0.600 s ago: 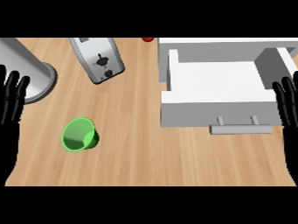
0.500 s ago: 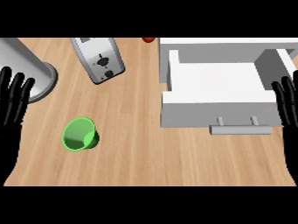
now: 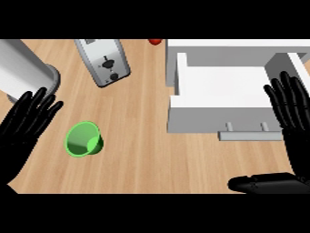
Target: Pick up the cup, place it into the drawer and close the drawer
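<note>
A green cup (image 3: 83, 139) lies tipped on the wooden counter at the lower left, its mouth facing up-left. A white drawer (image 3: 232, 88) stands pulled open at the upper right, with a grey handle (image 3: 250, 134) on its front and nothing inside. My left hand (image 3: 22, 125) is open just left of the cup, fingers straight and pointing up, apart from it. My right hand (image 3: 297, 119) is open over the drawer's right side, fingers up, thumb stretched left along the lower edge.
A large metal cylinder (image 3: 13, 68) stands at the upper left. A grey toaster (image 3: 103, 61) lies between it and the drawer. A small red thing (image 3: 155, 41) shows at the top edge.
My left hand has moved right and down, closer to the cup. My right hand has shifted slightly left over the drawer's side. The cup and drawer have not moved.
</note>
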`<act>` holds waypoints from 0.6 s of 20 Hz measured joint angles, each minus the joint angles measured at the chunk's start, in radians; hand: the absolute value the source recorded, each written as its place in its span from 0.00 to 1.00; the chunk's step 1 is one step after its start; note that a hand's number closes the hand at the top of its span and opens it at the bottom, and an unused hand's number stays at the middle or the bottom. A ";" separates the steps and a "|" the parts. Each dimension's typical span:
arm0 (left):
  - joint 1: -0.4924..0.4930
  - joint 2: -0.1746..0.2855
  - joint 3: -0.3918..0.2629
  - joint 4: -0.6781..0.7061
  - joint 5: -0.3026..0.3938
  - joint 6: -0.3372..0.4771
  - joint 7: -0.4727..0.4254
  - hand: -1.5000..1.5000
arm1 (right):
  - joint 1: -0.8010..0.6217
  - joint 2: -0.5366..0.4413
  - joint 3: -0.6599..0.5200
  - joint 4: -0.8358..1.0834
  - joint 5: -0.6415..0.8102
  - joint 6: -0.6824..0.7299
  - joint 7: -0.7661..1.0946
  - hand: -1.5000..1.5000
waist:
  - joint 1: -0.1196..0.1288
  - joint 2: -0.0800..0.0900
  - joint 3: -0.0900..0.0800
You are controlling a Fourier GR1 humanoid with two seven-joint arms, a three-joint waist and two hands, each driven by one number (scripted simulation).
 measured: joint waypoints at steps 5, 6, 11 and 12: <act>-0.068 0.036 0.056 0.195 0.053 -0.102 -0.015 0.00 | -0.069 -0.024 -0.034 0.072 -0.039 0.036 0.023 0.00 | -0.002 -0.001 0.000; -0.073 0.047 0.072 0.220 0.057 -0.119 -0.015 0.00 | -0.063 -0.023 -0.036 0.077 -0.042 0.044 0.013 0.00 | -0.002 -0.002 0.000; -0.133 0.044 0.088 0.392 -0.021 -0.171 -0.068 0.00 | -0.113 -0.017 -0.044 0.115 -0.038 0.044 0.017 0.00 | -0.003 -0.003 0.001; -0.138 0.042 0.092 0.424 -0.040 -0.180 -0.085 0.00 | -0.128 -0.021 -0.054 0.123 -0.042 0.046 0.018 0.00 | -0.002 -0.003 0.001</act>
